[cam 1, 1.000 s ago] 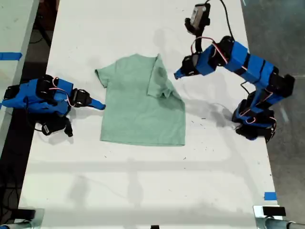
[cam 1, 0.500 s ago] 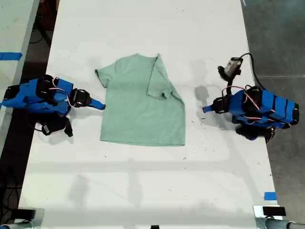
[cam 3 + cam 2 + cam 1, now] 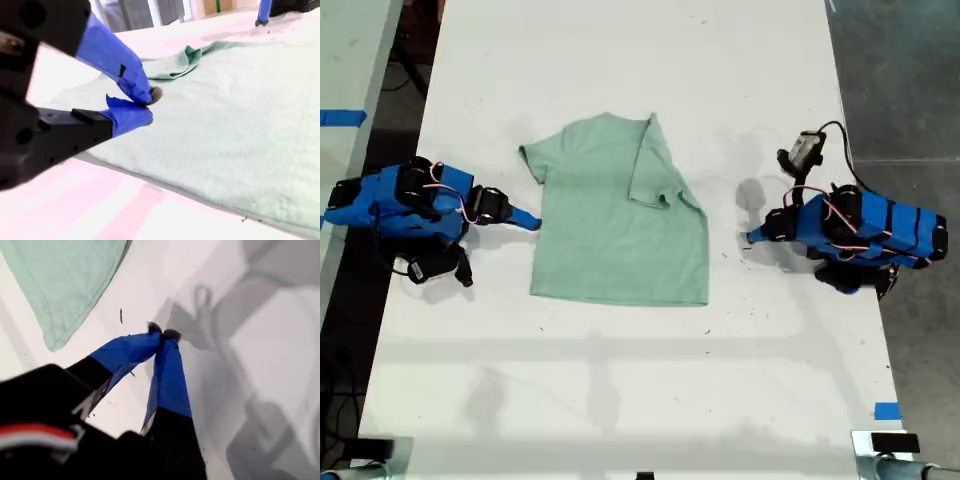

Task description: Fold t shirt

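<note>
The t shirt [image 3: 618, 211] lies flat on the white table [image 3: 620, 400], in the upper middle of the exterior view, with one sleeve folded inward over its body toward the exterior view's right (the other sleeve is spread out toward the left).

My first gripper [image 3: 752, 238] sits low over the table at the exterior view's right, well apart from the shirt's edge. In the first wrist view its blue fingers [image 3: 165, 333] meet at the tips with nothing between them, and a corner of the shirt [image 3: 65, 285] shows beyond them.

My second gripper [image 3: 532, 222] rests at the exterior view's left, its tip just beside the shirt's side below the spread sleeve. In the second wrist view [image 3: 147, 102] its jaws are closed tip to tip; no cloth is pinched there.
</note>
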Controlling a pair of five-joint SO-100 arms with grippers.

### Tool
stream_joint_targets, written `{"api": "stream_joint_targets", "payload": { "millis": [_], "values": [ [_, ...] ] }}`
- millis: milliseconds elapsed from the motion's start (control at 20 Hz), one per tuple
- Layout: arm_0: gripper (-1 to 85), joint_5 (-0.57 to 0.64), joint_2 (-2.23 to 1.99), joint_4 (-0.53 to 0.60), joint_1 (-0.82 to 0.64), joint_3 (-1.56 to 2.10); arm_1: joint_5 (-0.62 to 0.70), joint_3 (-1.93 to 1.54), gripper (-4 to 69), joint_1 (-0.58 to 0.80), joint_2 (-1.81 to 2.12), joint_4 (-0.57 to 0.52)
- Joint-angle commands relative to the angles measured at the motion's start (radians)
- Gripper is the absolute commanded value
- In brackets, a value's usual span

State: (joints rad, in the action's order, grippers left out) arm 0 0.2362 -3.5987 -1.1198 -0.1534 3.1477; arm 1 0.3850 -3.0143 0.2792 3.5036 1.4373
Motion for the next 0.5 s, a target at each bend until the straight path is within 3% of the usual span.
{"api": "stream_joint_targets", "payload": {
  "millis": [0, 450],
  "values": [
    [2.3, -0.011, -0.008, 0.014, 0.002, -0.025, -0.012, -0.005, 1.0, -0.009, 0.005, -0.003],
    [2.3, -0.011, -0.008, 0.014, 0.002, -0.025, -0.017, -0.006, 1.0, -0.002, 0.005, -0.002]
  ]
}}
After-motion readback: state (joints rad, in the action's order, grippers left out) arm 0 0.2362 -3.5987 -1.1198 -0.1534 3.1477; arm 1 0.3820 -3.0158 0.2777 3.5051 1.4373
